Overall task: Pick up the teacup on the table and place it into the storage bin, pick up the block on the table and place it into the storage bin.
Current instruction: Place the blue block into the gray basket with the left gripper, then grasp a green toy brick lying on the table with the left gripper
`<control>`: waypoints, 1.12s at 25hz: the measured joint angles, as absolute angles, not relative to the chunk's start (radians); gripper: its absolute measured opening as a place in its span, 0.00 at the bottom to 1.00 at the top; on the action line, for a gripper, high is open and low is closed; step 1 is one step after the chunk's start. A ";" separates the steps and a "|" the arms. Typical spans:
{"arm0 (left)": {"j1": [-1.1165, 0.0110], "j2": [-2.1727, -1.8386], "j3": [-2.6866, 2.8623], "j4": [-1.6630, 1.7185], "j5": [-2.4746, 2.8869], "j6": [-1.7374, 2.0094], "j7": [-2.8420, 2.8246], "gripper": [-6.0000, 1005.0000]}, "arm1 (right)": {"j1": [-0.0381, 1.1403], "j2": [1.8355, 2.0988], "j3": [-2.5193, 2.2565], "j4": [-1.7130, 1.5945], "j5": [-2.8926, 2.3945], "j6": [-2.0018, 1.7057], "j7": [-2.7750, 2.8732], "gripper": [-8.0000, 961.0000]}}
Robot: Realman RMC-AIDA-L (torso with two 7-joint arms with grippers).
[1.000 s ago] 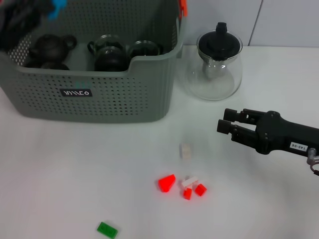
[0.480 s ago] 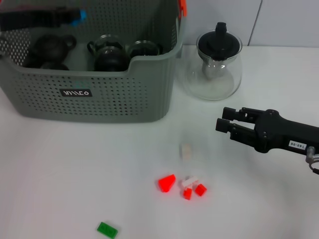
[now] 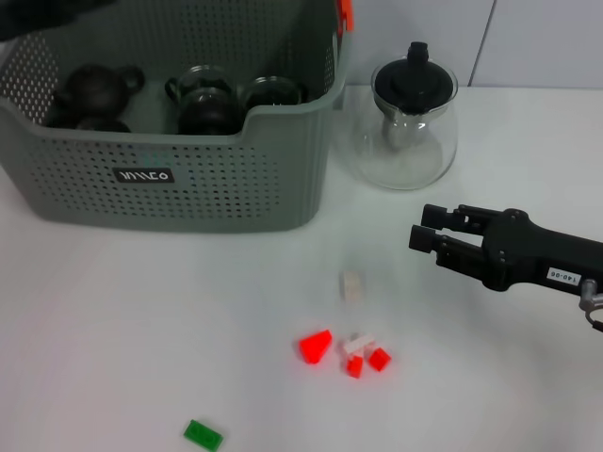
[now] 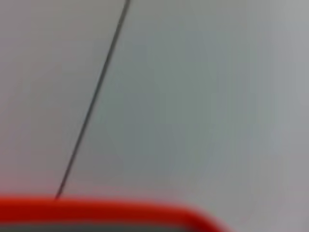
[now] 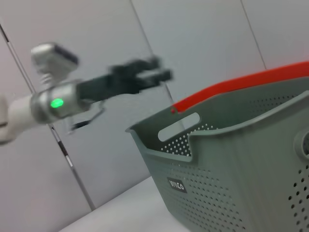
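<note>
The right gripper [image 3: 426,241] hovers over the table [image 3: 113,320] at the right, its fingers partly open with nothing between them. Of the left gripper [image 5: 157,74] only a dark blur shows at the head view's far-left corner; the right wrist view shows it raised above the storage bin [image 3: 188,179] — whether its claw is wide or narrow cannot be told. Dark teapots [image 3: 94,94] sit in the bin. A beige block [image 3: 351,285] lies near the middle, red blocks [image 3: 344,350] just nearer, a green one [image 3: 203,434] at the near edge — a glass teapot [image 3: 407,122] stands right of the bin.

white table [image 3: 113,320], grey-green storage bin [image 3: 179,188], glass teapot [image 3: 407,122], red blocks [image 3: 344,350], beige block [image 3: 351,285], green block [image 3: 203,434]
</note>
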State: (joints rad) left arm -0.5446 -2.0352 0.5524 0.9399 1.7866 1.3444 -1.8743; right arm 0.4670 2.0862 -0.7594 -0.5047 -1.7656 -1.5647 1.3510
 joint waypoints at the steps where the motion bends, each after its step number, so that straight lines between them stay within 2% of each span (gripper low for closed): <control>1: -0.513 -2.037 0.511 0.923 1.711 1.440 -1.818 0.67 | 0.465 2.086 -0.759 -0.505 -1.766 -1.565 1.351 0.55; 6: -0.352 -2.054 0.362 0.755 1.617 1.827 -1.440 0.81 | 0.462 2.086 -0.759 -0.505 -1.766 -1.563 1.351 0.55; 11: -0.151 -2.158 0.377 0.683 1.763 1.881 -0.960 0.92 | 0.471 2.086 -0.759 -0.505 -1.766 -1.553 1.351 0.55; 12: -0.119 -2.171 0.390 0.643 1.798 1.881 -0.856 0.92 | 0.474 2.087 -0.759 -0.505 -1.766 -1.553 1.352 0.55; 16: -0.060 -2.175 0.374 0.467 1.939 1.855 -0.609 0.91 | 0.482 2.089 -0.759 -0.504 -1.766 -1.553 1.358 0.55; 28: -0.067 -2.176 0.350 0.327 2.120 1.649 -0.428 0.83 | 0.486 2.088 -0.759 -0.503 -1.766 -1.553 1.360 0.56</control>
